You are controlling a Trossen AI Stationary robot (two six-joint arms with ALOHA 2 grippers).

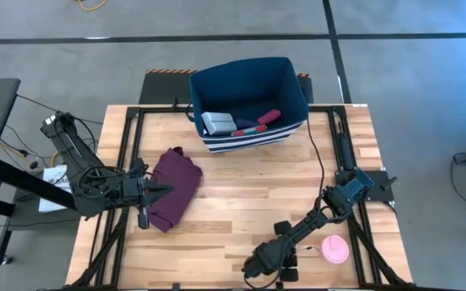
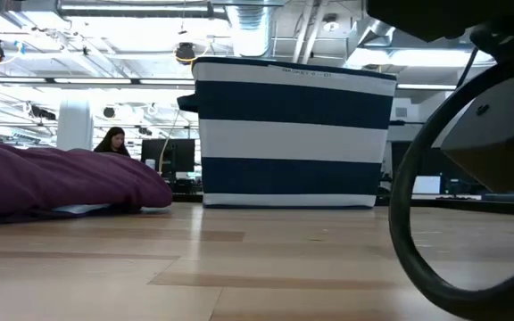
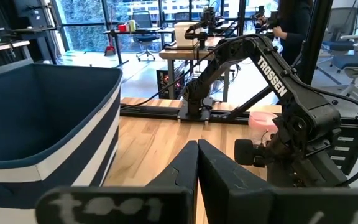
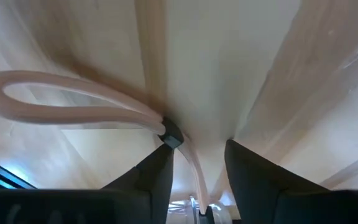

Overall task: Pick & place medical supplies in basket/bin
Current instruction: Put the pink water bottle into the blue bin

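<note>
The dark-blue striped bin (image 1: 249,101) stands at the table's far edge and holds a grey box, a red piece and a dark oblong. A pink round disc (image 1: 335,249) lies near the front right, its tan cord (image 4: 73,102) looped on the wood. My right gripper (image 4: 197,165) points down at the cord near the table's front edge (image 1: 272,267). It is open, and the cord runs between its fingers. My left gripper (image 1: 167,191) is shut, holds nothing and hangs over the maroon cloth (image 1: 175,187) at the left. My right gripper comes at the tan cord from above, slanting down, with one finger on each side of the strand (image 4: 194,169). One fingertip (image 4: 160,158) stands right at the cord's dark clip (image 4: 171,138). I cannot tell whether it touches. The cord lies slack on the table.
The maroon cloth (image 2: 61,183) lies in a heap left of centre. Bare wood (image 1: 249,194) stretches between the cloth, the bin and my right arm (image 3: 291,118). Black frame rails run along both table sides. A person (image 2: 112,141) sits far off in the room.
</note>
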